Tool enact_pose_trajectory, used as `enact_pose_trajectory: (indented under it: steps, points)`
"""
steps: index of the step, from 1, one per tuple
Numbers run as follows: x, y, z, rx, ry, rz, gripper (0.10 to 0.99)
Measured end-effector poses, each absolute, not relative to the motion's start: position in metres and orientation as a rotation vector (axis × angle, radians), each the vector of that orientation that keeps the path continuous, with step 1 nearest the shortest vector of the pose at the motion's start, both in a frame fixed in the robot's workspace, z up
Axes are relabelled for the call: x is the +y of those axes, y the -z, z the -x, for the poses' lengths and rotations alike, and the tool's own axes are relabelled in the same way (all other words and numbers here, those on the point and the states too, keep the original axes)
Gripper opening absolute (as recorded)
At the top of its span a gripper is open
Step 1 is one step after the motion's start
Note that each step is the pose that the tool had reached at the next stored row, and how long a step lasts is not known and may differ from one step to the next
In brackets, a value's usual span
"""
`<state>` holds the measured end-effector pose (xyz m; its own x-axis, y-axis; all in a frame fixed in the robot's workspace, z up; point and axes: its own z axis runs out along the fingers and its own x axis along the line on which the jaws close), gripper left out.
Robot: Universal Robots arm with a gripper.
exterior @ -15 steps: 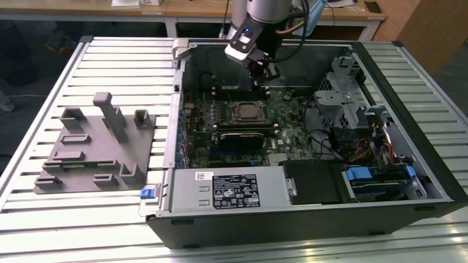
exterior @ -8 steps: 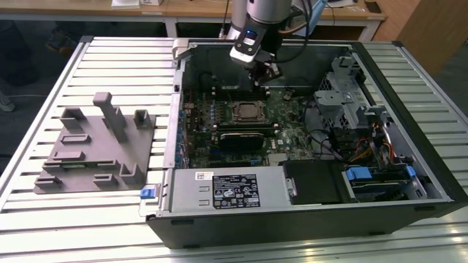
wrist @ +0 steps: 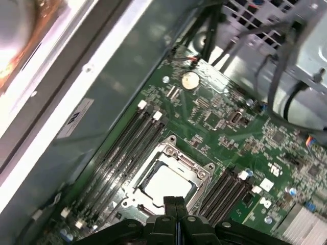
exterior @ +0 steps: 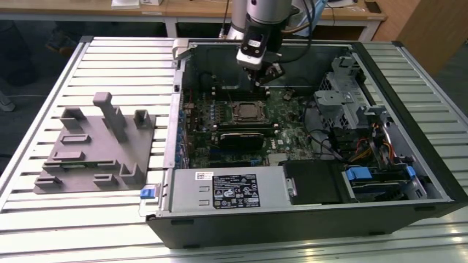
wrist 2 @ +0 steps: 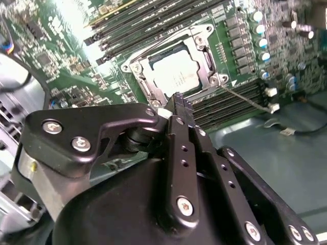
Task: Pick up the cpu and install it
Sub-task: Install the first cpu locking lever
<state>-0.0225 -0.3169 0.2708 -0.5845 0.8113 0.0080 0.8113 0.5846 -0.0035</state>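
Black fingers (wrist 2: 176,109) of the claw (wrist 2: 177,102) stand pressed together with no gap and nothing between them, as both wrist views show; in the exterior view the claw (exterior: 268,72) hangs above the board (exterior: 289,118), near the case's far wall and just past the socket (exterior: 248,111). The arm (exterior: 260,22) comes down from above the far edge of the case (exterior: 307,219).

Right in front of the fingertips, in both wrist views, sits the cpu (wrist 2: 175,73), its silvery-white top bright inside the socket's metal frame (wrist 2: 207,53). It lies flat and square in the frame (wrist: 194,173), so by these pictures it seems already seated; whether the frame is latched down cannot be told. The cpu (wrist: 164,184) sits roughly at the board's middle, with rows of long dark slots (wrist: 125,140) on two sides of the socket.

As to handling, it looks light, stiff and thin, with a smooth metal lid that would likely slip under a pinch from above. The underside contacts are probably fragile, so a hold belongs on two opposite side edges, kept level, with little force. With the frame around it, those edges look hard to reach.

Further out, a grey plastic fixture (exterior: 91,150) rests on the slatted table (exterior: 44,219), at the exterior view's left of the case.
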Motion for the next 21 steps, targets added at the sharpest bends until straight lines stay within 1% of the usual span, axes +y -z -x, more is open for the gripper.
enact_pose_trajectory:
  steps: [21]
  points:
    - [-0.3169,-0.2691,0.0225,-3.009,-0.002,0.874,0.106]
